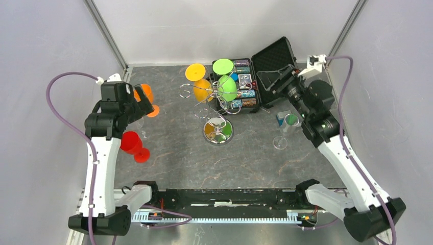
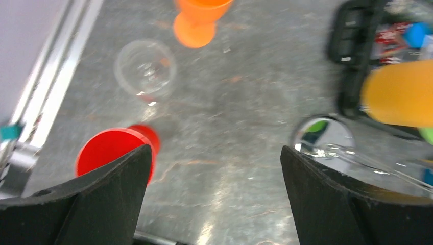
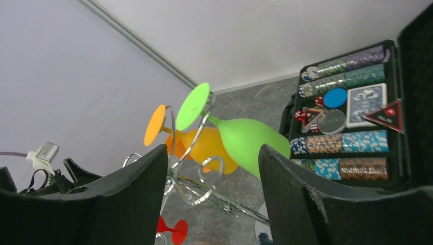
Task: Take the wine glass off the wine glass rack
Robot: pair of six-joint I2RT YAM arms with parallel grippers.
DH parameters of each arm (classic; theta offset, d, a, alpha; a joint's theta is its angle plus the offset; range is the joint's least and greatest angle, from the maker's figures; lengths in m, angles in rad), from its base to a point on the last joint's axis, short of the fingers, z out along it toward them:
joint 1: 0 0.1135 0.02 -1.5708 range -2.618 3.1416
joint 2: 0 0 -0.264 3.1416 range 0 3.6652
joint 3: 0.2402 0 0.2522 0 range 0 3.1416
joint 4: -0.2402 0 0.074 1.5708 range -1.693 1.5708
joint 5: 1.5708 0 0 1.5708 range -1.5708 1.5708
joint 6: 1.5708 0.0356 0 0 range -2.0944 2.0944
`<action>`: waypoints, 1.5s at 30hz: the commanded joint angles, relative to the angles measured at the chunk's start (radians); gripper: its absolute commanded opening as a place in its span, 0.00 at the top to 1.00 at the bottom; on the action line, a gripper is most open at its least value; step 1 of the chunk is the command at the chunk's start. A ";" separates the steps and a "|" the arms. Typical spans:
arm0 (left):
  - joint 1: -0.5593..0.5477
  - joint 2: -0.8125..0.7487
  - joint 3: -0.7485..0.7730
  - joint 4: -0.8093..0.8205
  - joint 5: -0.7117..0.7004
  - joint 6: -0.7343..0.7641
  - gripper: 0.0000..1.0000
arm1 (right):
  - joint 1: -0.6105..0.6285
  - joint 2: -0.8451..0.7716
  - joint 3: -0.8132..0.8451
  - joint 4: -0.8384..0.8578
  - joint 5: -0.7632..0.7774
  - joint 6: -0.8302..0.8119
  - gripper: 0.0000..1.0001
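Two glasses (image 1: 228,88) on rack (image 1: 218,131); case (image 1: 274,55) holds chips (image 1: 241,63).

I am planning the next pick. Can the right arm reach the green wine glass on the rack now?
Probably yes. The right hand is open and points at the green wine glass, nothing between them. The wine glass rack and the yellow-orange glass are close beside it and might be brushed.

An open black case (image 1: 275,56) sits before me on the grey table (image 1: 173,163), lid raised; inside it, rows of poker chips (image 3: 339,143) flank a card deck (image 3: 365,104).
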 commanded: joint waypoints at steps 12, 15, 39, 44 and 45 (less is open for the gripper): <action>0.003 0.104 0.007 0.881 0.814 -0.327 0.00 | -0.001 0.084 0.084 0.073 -0.172 0.024 0.32; 0.003 0.187 -0.002 1.000 0.888 -0.451 0.04 | -0.001 0.039 0.016 0.145 -0.188 0.063 0.31; -0.058 0.336 -0.124 1.169 1.049 -0.641 0.49 | -0.001 -0.060 -0.100 0.193 -0.179 0.106 0.29; -0.058 0.334 -0.117 1.166 1.047 -0.658 0.71 | -0.002 -0.066 -0.112 0.202 -0.174 0.113 0.30; -0.059 0.334 -0.115 1.165 1.045 -0.662 0.73 | -0.002 -0.065 -0.117 0.204 -0.172 0.114 0.30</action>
